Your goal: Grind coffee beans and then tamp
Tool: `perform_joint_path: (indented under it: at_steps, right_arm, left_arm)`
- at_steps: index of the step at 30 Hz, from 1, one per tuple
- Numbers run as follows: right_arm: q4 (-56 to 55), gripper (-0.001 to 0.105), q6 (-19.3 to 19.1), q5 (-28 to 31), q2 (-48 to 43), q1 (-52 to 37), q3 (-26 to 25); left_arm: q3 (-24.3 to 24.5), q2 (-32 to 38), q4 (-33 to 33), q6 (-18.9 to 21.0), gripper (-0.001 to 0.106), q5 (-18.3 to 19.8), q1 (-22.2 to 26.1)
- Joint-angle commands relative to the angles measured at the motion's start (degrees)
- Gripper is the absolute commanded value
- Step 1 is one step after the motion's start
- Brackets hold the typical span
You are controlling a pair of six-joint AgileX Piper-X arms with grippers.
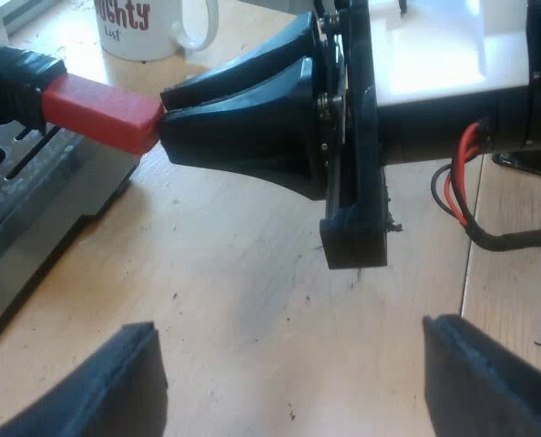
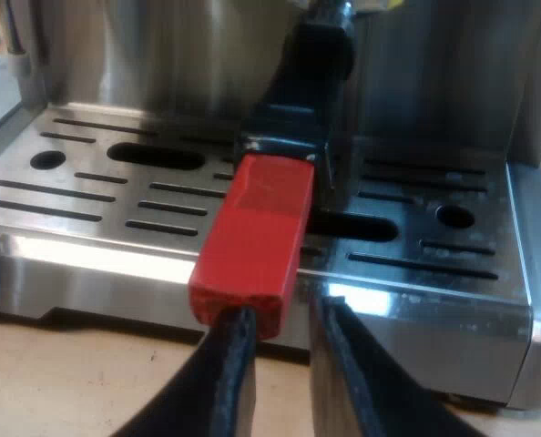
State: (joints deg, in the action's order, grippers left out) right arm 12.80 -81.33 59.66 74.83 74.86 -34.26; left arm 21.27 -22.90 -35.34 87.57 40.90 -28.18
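The holder's dark handle (image 2: 300,82) juts out from the espresso machine's front over the drip tray (image 2: 97,196), its red end (image 2: 257,232) toward me. My right gripper (image 2: 284,319) has its fingertips at the tip of the red end. Its fingers stand a narrow gap apart with nothing between them, one fingertip (image 2: 237,332) against the red end's face. Seen from the left wrist, the right gripper (image 1: 166,109) points at the red end (image 1: 102,111) and touches it. My left gripper (image 1: 293,382) hangs wide open over the wooden table, short of the right gripper.
A white mug (image 1: 157,27) with red lettering stands on the table beyond the handle. The machine's slotted steel drip tray (image 1: 20,196) lies under the handle. Light wooden tabletop (image 1: 243,300) spreads beneath both grippers.
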Motion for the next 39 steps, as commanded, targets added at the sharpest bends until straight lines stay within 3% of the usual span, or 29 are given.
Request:
perform_joint_path:
  at_steps: [1,10,23,29,32,34,35,36,39]
  right_arm:
    - [2.49,0.02,-0.88,4.72,0.02,-2.04,-0.22]
    - [0.99,0.02,-0.77,0.78,0.02,-1.03,-0.22]
    - [-7.99,0.02,0.41,3.53,0.02,9.41,-0.22]
    - [-8.4,0.02,0.41,5.91,-1.08,12.68,-0.61]
    - [-8.56,0.032,0.41,6.64,-2.74,12.84,-1.22]
    - [-8.89,0.049,0.41,7.32,-4.09,12.73,-1.91]
    - [-8.91,0.051,0.26,7.35,-4.34,12.73,-2.06]
    - [-9.36,0.059,0.02,7.38,-5.11,12.73,-2.66]
    - [-12.8,0.06,0.03,7.38,-6.11,12.62,-4.67]
  left_arm:
    - [0.17,-0.06,0.78,-0.04,0.063,0.58,-0.31]
    - [0.17,-0.06,0.66,-0.04,0.063,0.58,-0.31]
    - [0.17,-0.06,2.06,-0.04,0.063,-0.45,-0.31]
    - [0.17,-0.06,3.04,-0.04,0.063,-4.76,-0.31]
    - [0.17,-0.06,3.15,-0.04,0.063,-5.43,-0.31]
    - [0.17,-0.06,3.43,-0.04,0.063,-5.55,-0.31]
    - [0.17,-0.06,3.55,-0.04,0.063,-5.55,-0.31]
    - [0.17,-0.06,3.57,-0.04,0.063,-5.72,-0.31]
    - [0.17,-0.06,3.56,-0.04,0.063,-6.33,-0.31]
